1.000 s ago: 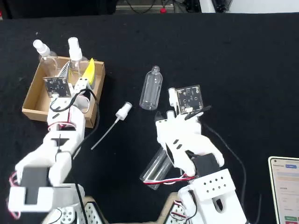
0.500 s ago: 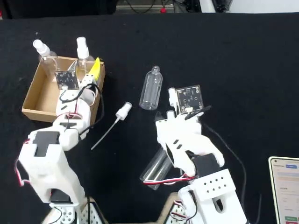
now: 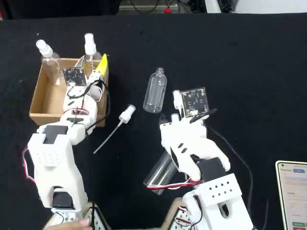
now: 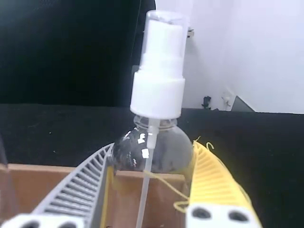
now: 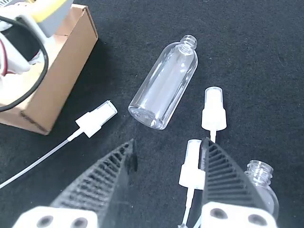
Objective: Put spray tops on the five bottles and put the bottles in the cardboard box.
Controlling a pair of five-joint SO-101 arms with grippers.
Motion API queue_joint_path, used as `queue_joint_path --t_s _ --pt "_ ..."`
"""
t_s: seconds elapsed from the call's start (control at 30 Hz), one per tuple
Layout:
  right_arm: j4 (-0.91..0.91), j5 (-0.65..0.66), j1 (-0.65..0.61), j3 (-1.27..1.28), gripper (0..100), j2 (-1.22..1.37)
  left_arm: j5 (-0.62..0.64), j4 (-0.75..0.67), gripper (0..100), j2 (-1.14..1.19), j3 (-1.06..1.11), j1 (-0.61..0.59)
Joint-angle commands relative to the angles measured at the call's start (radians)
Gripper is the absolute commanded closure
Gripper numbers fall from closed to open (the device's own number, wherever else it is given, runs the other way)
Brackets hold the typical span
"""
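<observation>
Over on the left, the cardboard box (image 3: 37, 103) sits on the black table (image 3: 240, 72), with one capped bottle (image 3: 49, 64) upright at its far left corner. At the far right corner the left end effector (image 3: 92, 64) pinches a second capped bottle (image 3: 91, 56). Whether that bottle's base touches the box floor, I cannot tell.

Moving to the middle, a loose spray top (image 3: 127, 114) lies on the table with its thin tube trailing. Just beyond it an open bottle (image 3: 155, 91) lies on its side. The right end effector (image 3: 169, 117) hangs near them, about half open and holding nothing. Another open bottle (image 3: 160, 175) lies partly under that arm.

These clear bottles look empty, so they are likely light, thin-walled and slick, apt to roll or dent. A gentle hold across the body or shoulder seems best. The spray tops look best taken by the white collar, since the tube looks bendy.

From the left wrist camera, the fingers (image 4: 209, 175) clamp the rounded shoulder and the tube runs down inside. The high view gives that bottle's place over the box. The right wrist camera adds two more spray tops (image 5: 213, 111) (image 5: 192, 166) beside a finger, where the high view has the arm in the way.
</observation>
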Motion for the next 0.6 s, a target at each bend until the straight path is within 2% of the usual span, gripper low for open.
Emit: queue_joint_path --t_s 0.0,0.17,0.57 --pt "-0.031 -0.002 0.023 -0.004 79.0 0.001 0.011 -0.025 89 0.049 -0.114 0.022" --pt "-0.031 -0.002 0.023 -0.004 79.0 0.001 0.011 -0.025 89 0.109 -0.179 0.024" --pt "-0.031 -0.002 0.023 -0.004 79.0 0.001 0.006 -0.025 89 0.117 -0.176 0.016"
